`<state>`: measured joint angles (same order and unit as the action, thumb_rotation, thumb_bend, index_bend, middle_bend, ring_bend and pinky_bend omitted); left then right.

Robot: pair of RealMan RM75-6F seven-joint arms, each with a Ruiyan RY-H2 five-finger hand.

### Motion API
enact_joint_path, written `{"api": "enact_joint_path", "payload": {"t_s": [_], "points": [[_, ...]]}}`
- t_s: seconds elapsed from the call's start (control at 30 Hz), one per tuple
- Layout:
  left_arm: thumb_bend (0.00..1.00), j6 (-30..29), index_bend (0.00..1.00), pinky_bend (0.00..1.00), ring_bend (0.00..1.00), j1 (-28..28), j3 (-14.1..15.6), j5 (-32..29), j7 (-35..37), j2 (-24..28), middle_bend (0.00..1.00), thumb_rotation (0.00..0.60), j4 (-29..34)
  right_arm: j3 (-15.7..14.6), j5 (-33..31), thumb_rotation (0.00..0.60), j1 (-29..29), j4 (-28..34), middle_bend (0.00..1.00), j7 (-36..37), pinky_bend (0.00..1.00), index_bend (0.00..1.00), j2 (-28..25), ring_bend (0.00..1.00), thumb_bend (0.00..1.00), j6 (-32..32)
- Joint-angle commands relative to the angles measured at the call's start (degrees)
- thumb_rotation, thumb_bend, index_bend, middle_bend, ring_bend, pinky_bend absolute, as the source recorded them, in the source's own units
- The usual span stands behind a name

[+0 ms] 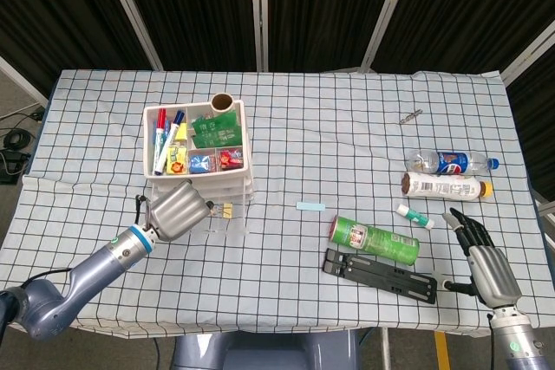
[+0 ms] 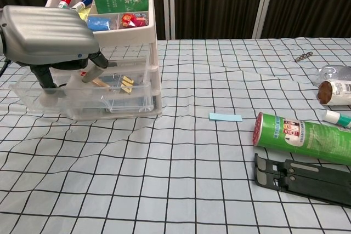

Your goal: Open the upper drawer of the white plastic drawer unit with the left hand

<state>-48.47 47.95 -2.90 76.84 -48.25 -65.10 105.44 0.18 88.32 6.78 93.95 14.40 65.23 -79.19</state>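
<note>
The white plastic drawer unit (image 1: 243, 181) (image 2: 154, 53) stands left of centre, its top tray full of markers and green packets. One clear drawer (image 1: 229, 223) (image 2: 127, 102) sticks out toward me, with clips and small bits inside. My left hand (image 1: 176, 205) (image 2: 46, 34) hangs over the drawer's left half, with its fingers (image 2: 89, 74) curled down into it. I cannot see whether they press on the front wall. My right hand (image 1: 482, 264) lies at the table's front right edge, fingers stretched out and apart, holding nothing. It shows only in the head view.
A green can (image 1: 374, 241) (image 2: 303, 138) lies on its side behind a black folding stand (image 1: 381, 275) (image 2: 304, 181). Two bottles (image 1: 447, 163) (image 1: 439, 186) and a small tube (image 1: 414, 216) lie at the right. A blue slip (image 1: 310, 206) (image 2: 225, 117) lies mid-table.
</note>
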Motion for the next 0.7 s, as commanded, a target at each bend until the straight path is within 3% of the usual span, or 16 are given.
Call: {"api": "enact_joint_path", "payload": {"t_s": [0.03, 0.7], "points": [[0.19, -0.4, 0.58, 0.64, 0.77, 0.0, 0.1, 0.1, 0.0, -0.1, 0.89, 0.600, 0.0, 0.0, 0.0, 0.600, 0.0, 0.0, 0.00, 0.0, 0.00, 0.02, 0.0, 0.00, 0.11, 0.0], [0.33, -4.7, 0.61, 0.64, 0.77, -1.1, -0.2, 1.7, 2.1, 3.5, 0.89, 0.600, 3.1, -0.2, 0.2, 0.600, 0.0, 0.2, 0.00, -0.5, 0.00, 0.02, 0.0, 0.00, 0.11, 0.1]]}}
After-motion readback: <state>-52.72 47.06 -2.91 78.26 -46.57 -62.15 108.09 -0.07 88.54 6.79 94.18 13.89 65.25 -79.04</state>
